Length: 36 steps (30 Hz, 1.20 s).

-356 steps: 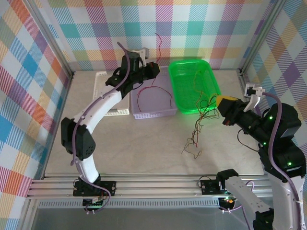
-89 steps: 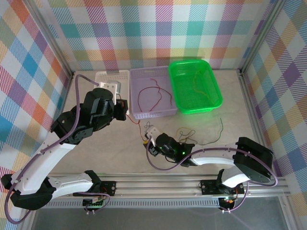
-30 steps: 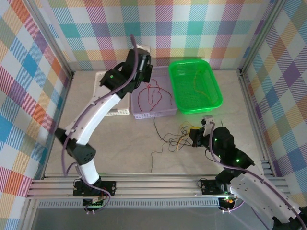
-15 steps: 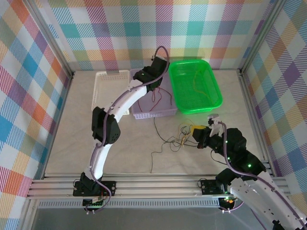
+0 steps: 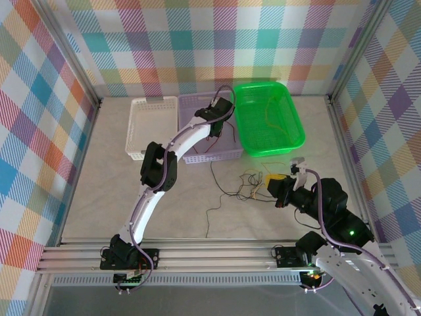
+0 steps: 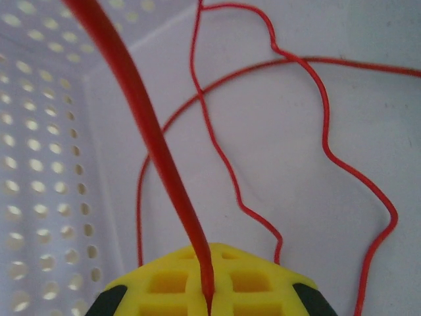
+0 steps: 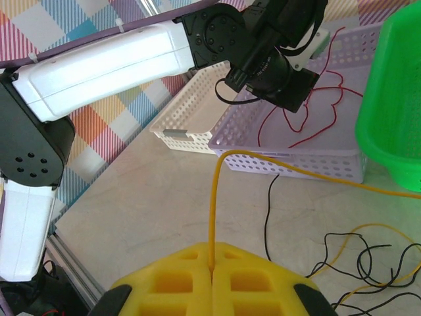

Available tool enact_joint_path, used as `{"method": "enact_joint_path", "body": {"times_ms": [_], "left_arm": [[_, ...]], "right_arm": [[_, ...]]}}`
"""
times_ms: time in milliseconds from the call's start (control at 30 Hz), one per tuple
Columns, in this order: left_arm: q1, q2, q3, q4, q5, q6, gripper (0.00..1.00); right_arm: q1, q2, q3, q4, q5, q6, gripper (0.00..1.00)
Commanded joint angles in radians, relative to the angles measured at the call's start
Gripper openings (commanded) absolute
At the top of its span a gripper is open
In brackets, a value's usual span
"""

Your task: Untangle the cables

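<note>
Left gripper [image 6: 209, 299] is clenched on 1 red cable [image 6: 160, 151] inside the lavender basket [image 6: 39, 164]; best release it low. Right gripper [image 7: 212, 268] pinches 1 yellow cable [image 7: 212, 210], the black tangle [image 7: 358, 263] just beside it: draw away slowly.

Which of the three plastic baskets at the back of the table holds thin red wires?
The lavender perforated plastic basket in the middle: red wires lie inside it. The white plastic basket and the green plastic basket show no red.

1 overhead, 2 close wrist views
</note>
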Motion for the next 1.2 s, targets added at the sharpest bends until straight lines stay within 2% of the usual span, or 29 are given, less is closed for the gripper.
{"method": "enact_joint_path", "body": {"times_ms": [0, 200, 467, 700, 933, 1100, 1167], "left_arm": [[0.010, 0.000, 0.030, -0.049, 0.068, -0.050, 0.00], [0.010, 0.003, 0.030, -0.081, 0.118, -0.055, 0.00], [0.013, -0.044, 0.032, -0.086, 0.149, -0.059, 0.33], [0.012, -0.112, 0.035, -0.098, 0.193, -0.067, 0.49], [0.013, -0.224, 0.036, -0.108, 0.213, -0.087, 0.71], [0.013, -0.346, 0.008, -0.122, 0.324, -0.150, 0.78], [0.012, -0.444, -0.101, -0.074, 0.412, -0.197, 0.83]], "right_arm": [[-0.001, -0.012, 0.033, -0.006, -0.020, 0.011, 0.00], [-0.001, -0.010, 0.037, 0.000, -0.026, 0.018, 0.00], [-0.001, -0.010, 0.062, -0.013, -0.023, 0.017, 0.00], [-0.001, -0.010, 0.070, -0.014, -0.023, 0.029, 0.00], [-0.001, -0.001, 0.091, -0.021, -0.019, 0.035, 0.00], [-0.001, 0.050, 0.164, -0.062, 0.012, 0.044, 0.00], [-0.001, 0.090, 0.221, -0.089, 0.014, 0.043, 0.00]]}}
